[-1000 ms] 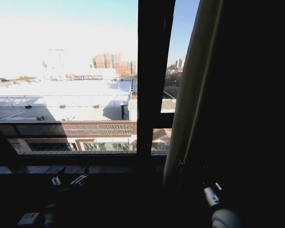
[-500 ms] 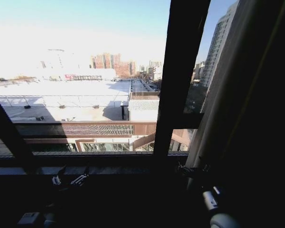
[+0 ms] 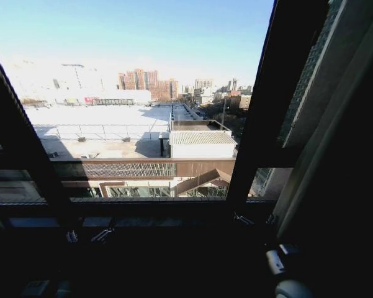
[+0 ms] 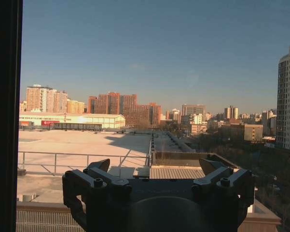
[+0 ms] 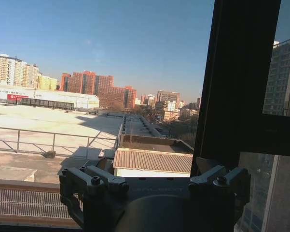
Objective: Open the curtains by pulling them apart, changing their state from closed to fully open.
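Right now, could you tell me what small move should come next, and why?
Probably draw the right hand further right: the curtain it sits against still overlaps the right pane past the frame bar. Both hands' fingers are spread and empty; the left hand waits low by the sill.

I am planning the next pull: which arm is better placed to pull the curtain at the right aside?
Right, probably. The right gripper hangs low next to the curtain edge, jaws open; the left gripper sits far across the window.
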`<state>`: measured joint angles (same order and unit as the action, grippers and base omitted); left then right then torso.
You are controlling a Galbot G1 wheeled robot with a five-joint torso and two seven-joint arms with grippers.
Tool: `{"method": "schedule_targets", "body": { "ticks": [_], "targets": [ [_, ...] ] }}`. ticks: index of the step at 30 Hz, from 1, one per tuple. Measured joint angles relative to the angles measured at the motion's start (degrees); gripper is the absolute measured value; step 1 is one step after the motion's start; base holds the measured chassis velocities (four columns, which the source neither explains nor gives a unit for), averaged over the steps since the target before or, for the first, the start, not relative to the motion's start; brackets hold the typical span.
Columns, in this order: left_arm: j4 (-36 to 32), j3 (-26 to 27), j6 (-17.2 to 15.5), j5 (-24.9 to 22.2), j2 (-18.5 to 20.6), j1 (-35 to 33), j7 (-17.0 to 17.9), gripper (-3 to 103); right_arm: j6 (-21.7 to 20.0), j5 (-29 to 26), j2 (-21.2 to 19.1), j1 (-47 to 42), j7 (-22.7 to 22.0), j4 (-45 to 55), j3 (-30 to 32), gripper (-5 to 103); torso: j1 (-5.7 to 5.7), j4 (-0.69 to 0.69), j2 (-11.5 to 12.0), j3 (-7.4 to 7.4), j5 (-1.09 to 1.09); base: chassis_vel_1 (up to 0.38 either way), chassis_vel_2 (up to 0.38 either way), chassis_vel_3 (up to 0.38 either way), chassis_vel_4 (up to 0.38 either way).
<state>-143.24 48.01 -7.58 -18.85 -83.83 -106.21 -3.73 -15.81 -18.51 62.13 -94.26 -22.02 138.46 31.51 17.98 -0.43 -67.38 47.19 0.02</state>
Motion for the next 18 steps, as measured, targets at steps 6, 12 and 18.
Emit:
{"method": "schedule_targets", "body": {
  "ticks": [6,12,18],
  "targets": [
    [0.0,-0.02,0.33,0.04,-0.33,-0.19,-1.05,100,0.0,0.85,0.63,0.04,0.93,-0.53,0.0,100,0.0,0.0,0.0,0.0,-0.01,0.358,0.358,-0.352,-0.353],
    [0.0,0.02,0.87,0.13,-0.58,-0.43,-1.69,100,0.05,1.45,0.77,-0.06,1.37,-0.6,-0.03,100,0.0,-0.01,-0.01,-0.01,-0.01,0.338,0.377,-0.339,-0.363],
    [0.0,0.44,1.44,0.14,-0.46,-0.95,-1.77,100,0.23,1.68,0.86,-0.17,1.54,-0.6,-0.01,100,0.0,0.0,-0.01,0.0,-0.01,0.309,0.4,-0.312,-0.389]
  ]
}}
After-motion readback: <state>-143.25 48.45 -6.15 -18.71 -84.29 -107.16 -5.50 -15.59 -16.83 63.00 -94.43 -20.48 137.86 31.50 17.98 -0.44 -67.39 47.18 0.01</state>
